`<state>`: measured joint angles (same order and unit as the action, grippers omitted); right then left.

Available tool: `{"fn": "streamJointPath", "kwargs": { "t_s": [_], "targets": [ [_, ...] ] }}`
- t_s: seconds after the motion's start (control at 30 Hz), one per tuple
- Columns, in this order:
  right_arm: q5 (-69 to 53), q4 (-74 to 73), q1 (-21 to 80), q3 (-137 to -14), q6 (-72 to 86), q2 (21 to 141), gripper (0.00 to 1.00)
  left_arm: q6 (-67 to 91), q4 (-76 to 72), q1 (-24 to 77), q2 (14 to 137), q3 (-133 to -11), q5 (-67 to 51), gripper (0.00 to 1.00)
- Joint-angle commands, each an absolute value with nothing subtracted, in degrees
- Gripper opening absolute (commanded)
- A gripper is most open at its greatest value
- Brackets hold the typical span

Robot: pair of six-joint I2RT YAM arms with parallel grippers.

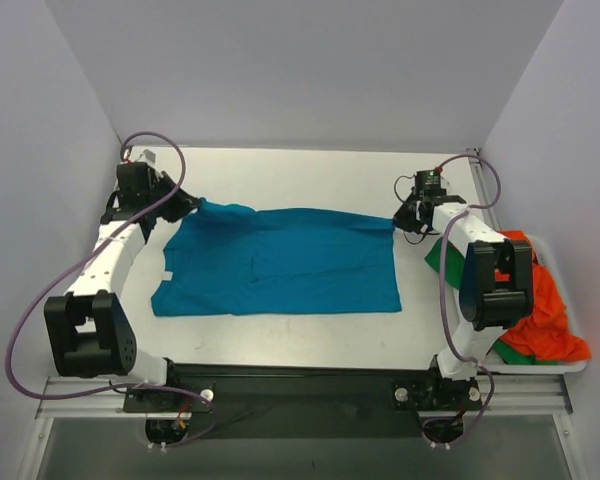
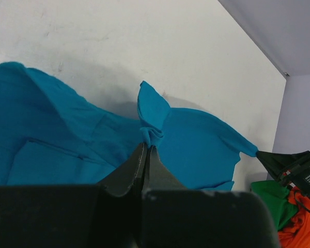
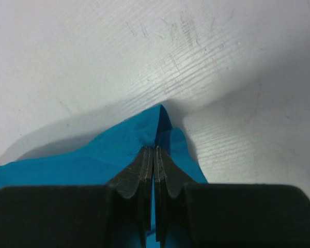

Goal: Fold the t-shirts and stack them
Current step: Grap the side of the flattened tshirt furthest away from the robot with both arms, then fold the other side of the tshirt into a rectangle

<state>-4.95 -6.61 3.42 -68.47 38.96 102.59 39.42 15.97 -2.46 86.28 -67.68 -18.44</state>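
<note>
A teal-blue t-shirt (image 1: 280, 262) lies spread across the middle of the white table. My left gripper (image 1: 193, 205) is shut on its far left corner, which bunches between the fingertips in the left wrist view (image 2: 148, 146). My right gripper (image 1: 400, 220) is shut on its far right corner, pinched cloth showing in the right wrist view (image 3: 154, 149). The far edge of the shirt is stretched between both grippers and lifted a little. An orange-red t-shirt (image 1: 545, 310) and a green t-shirt (image 1: 442, 256) lie in a heap at the right.
The heap of shirts sits at the table's right edge, partly under my right arm (image 1: 485, 275). White walls enclose the table on the left, back and right. The black rail (image 1: 300, 385) runs along the near edge.
</note>
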Motion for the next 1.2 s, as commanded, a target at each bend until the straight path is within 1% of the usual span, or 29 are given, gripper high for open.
{"fn": "streamJointPath", "kwargs": {
  "t_s": [0.0,0.2,0.4,0.67,0.9,1.17],
  "targets": [
    [-3.3,-7.0,3.5,-66.1,38.8,97.7,0.00,39.6,17.1,-3.7,80.6,-63.3,-18.1,0.00],
    [-2.6,-7.0,4.0,-61.7,38.8,93.7,0.00,37.5,20.1,-6.3,71.3,-57.3,-18.5,0.00],
    [-1.8,-6.8,4.5,-57.5,39.5,90.4,0.00,35.7,22.6,-8.5,66.6,-54.6,-19.5,0.00],
    [-1.0,-6.8,5.4,-54.0,39.4,87.7,0.00,34.1,24.0,-9.7,64.3,-50.6,-20.7,0.00],
    [-0.9,-6.6,5.8,-51.5,39.4,85.3,0.00,32.8,25.3,-12.2,64.1,-49.7,-20.9,0.00],
    [-0.4,-6.2,6.7,-48.5,40.1,84.1,0.00,33.0,25.7,-12.7,61.7,-48.2,-21.1,0.00]
  ]
}}
